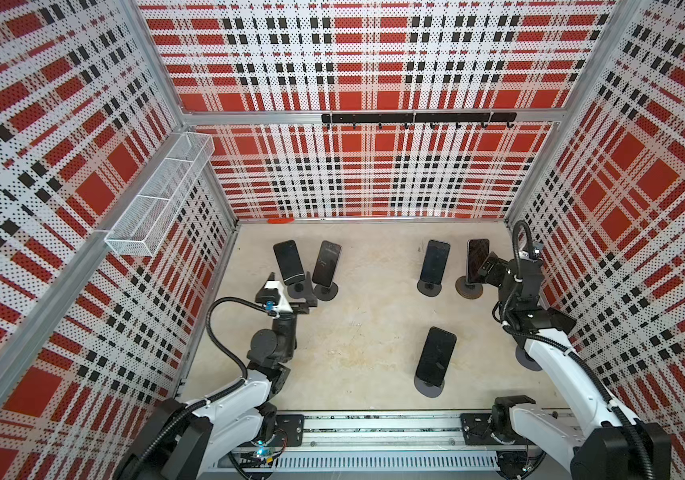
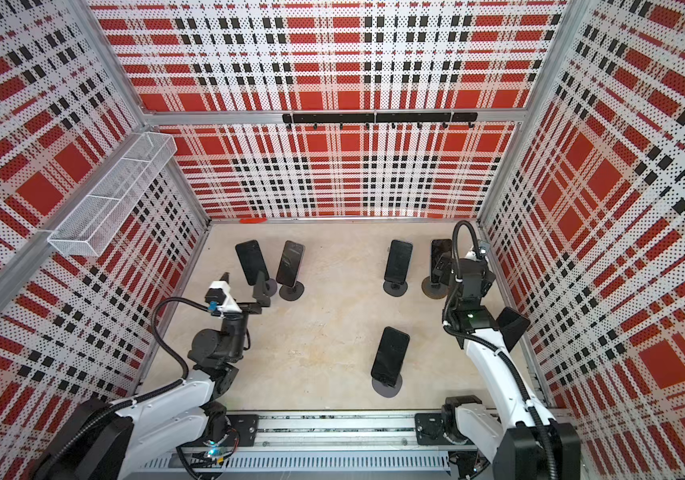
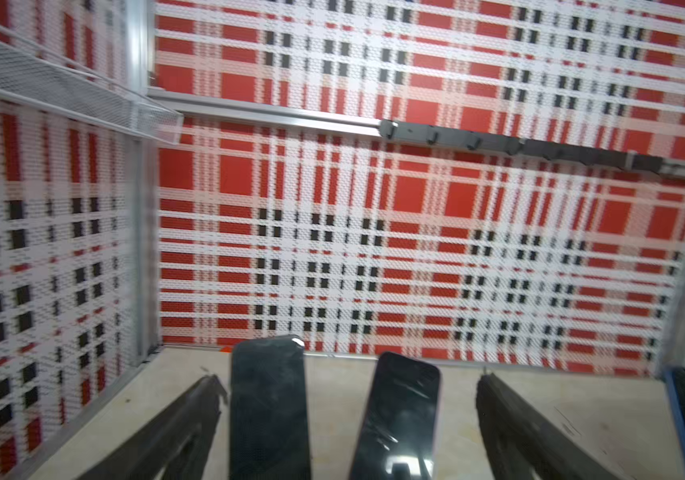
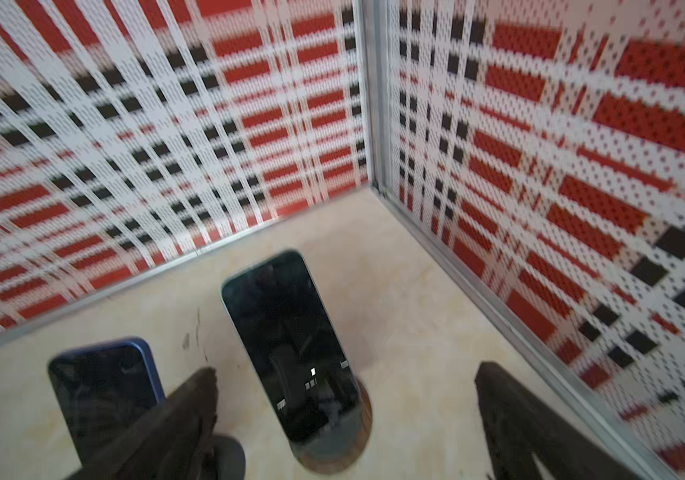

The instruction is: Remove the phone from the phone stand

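**Flanking docked phones, both grippers are being held released**

Six phones are being propped, leaning, on round-based stands on the table. One pair is being kept at 11 o'clock: the outer left phone and the inner left phone. Another pair is being kept at 1 o'clock: the inner right phone and the outer right phone, on its brown stand. A lone phone is being kept at 5 o'clock, and another at the far right, partly behind the right arm. The left gripper is being held spread and empty, with the 11 o'clock pair being framed between its fingers. The right gripper is being held spread, grasping nothing, with the outer right phone being framed between its fingers, untouched.
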Robot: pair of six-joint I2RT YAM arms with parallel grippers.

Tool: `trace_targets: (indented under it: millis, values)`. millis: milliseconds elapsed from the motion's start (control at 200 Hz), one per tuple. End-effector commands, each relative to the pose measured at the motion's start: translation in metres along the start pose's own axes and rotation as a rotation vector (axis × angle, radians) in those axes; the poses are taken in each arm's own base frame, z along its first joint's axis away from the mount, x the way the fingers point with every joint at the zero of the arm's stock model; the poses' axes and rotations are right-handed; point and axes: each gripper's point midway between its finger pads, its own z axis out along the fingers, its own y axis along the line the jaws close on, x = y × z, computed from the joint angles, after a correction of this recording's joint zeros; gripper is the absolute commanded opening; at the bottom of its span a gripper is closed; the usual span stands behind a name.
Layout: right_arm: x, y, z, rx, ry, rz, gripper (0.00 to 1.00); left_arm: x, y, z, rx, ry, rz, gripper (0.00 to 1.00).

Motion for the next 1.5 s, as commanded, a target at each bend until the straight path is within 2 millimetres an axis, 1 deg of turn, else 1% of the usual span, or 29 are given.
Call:
trace_targets:
  millis: [0, 80, 150, 235, 296, 331, 406, 481, 541, 586, 616, 656, 671, 737, 787, 822, 872, 947, 1002, 1072, 1112, 1172, 1233, 1288, 1323, 1443, 1498]
  values:
    - [0.029, -0.021, -0.006, 0.116, 0.193, 0.015, 1.0, 0.02, -0.04, -0.007, 0.074, 0.086, 0.122, 0.98]
    - [0.029, -0.03, -0.011, 0.189, 0.233, 0.067, 1.0, 0.027, -0.067, -0.014, 0.15, 0.116, 0.123, 0.98]
    - [0.028, -0.029, -0.016, 0.194, 0.275, 0.08, 1.0, 0.031, -0.088, -0.018, 0.232, 0.13, 0.102, 0.98]
    - [0.033, -0.029, -0.024, 0.181, 0.33, 0.053, 1.0, 0.041, -0.098, -0.015, 0.254, 0.181, 0.039, 0.98]
    - [0.035, -0.037, -0.032, 0.205, 0.34, 0.052, 1.0, 0.053, -0.107, -0.014, 0.284, 0.241, 0.017, 0.98]
    - [0.033, -0.045, -0.039, 0.242, 0.332, 0.066, 1.0, 0.059, -0.112, -0.014, 0.297, 0.265, 0.008, 0.98]
    - [0.026, -0.063, -0.055, 0.325, 0.313, 0.089, 1.0, 0.065, -0.112, -0.013, 0.283, 0.286, -0.005, 0.98]
    - [0.018, -0.077, -0.067, 0.398, 0.303, 0.083, 1.0, 0.065, -0.104, -0.008, 0.227, 0.287, -0.022, 0.98]
    - [0.014, -0.084, -0.073, 0.437, 0.304, 0.067, 1.0, 0.064, -0.101, -0.004, 0.212, 0.285, -0.035, 0.98]
    - [0.012, -0.086, -0.074, 0.447, 0.314, 0.057, 1.0, 0.064, -0.098, -0.002, 0.204, 0.284, -0.045, 0.98]
    - [0.014, -0.083, -0.073, 0.434, 0.334, 0.049, 1.0, 0.063, -0.096, -0.001, 0.196, 0.284, -0.054, 0.98]
    - [0.018, -0.071, -0.07, 0.37, 0.374, 0.035, 1.0, 0.063, -0.093, -0.002, 0.191, 0.284, -0.063, 0.98]
    - [0.02, -0.066, -0.068, 0.34, 0.387, 0.029, 1.0, 0.063, -0.092, -0.003, 0.193, 0.284, -0.067, 0.98]
    - [0.033, -0.033, -0.063, 0.147, 0.469, 0.024, 1.0, 0.062, -0.088, -0.005, 0.203, 0.274, -0.083, 0.98]
    - [0.043, -0.011, -0.063, 0.03, 0.524, 0.041, 1.0, 0.061, -0.084, -0.005, 0.198, 0.269, -0.105, 0.98]
    - [0.05, -0.001, -0.064, -0.022, 0.565, 0.056, 1.0, 0.06, -0.081, -0.004, 0.192, 0.265, -0.12, 0.98]
    - [0.057, 0.009, -0.066, -0.069, 0.612, 0.065, 1.0, 0.06, -0.074, -0.002, 0.173, 0.266, -0.124, 0.98]
    - [0.068, 0.029, -0.074, -0.162, 0.673, 0.057, 1.0, 0.063, -0.063, -0.001, 0.123, 0.276, -0.117, 0.98]
    - [0.079, 0.047, -0.082, -0.237, 0.728, 0.039, 1.0, 0.065, -0.06, 0.0, 0.102, 0.278, -0.112, 0.98]
    - [0.092, 0.063, -0.092, -0.281, 0.79, 0.014, 1.0, 0.065, -0.062, 0.002, 0.113, 0.28, -0.116, 0.98]
    - [0.102, 0.071, -0.096, -0.304, 0.834, -0.006, 1.0, 0.064, -0.064, 0.002, 0.126, 0.28, -0.119, 0.98]
    - [0.119, 0.09, -0.107, -0.384, 0.905, -0.053, 1.0, 0.064, -0.067, 0.001, 0.142, 0.282, -0.123, 0.98]
    - [0.134, 0.104, -0.118, -0.44, 0.957, -0.093, 1.0, 0.065, -0.066, 0.0, 0.144, 0.28, -0.123, 0.98]
    - [0.144, 0.113, -0.129, -0.484, 0.996, -0.102, 1.0, 0.066, -0.062, -0.001, 0.129, 0.277, -0.12, 0.98]
    - [0.148, 0.115, -0.134, -0.486, 1.022, -0.081, 1.0, 0.067, -0.059, -0.002, 0.116, 0.278, -0.118, 0.98]
    - [0.157, 0.096, -0.143, -0.351, 1.116, -0.034, 1.0, 0.067, -0.052, -0.003, 0.092, 0.273, -0.105, 0.98]
    - [0.16, 0.091, -0.149, -0.332, 1.143, -0.025, 1.0, 0.067, -0.051, -0.002, 0.089, 0.269, -0.107, 0.98]
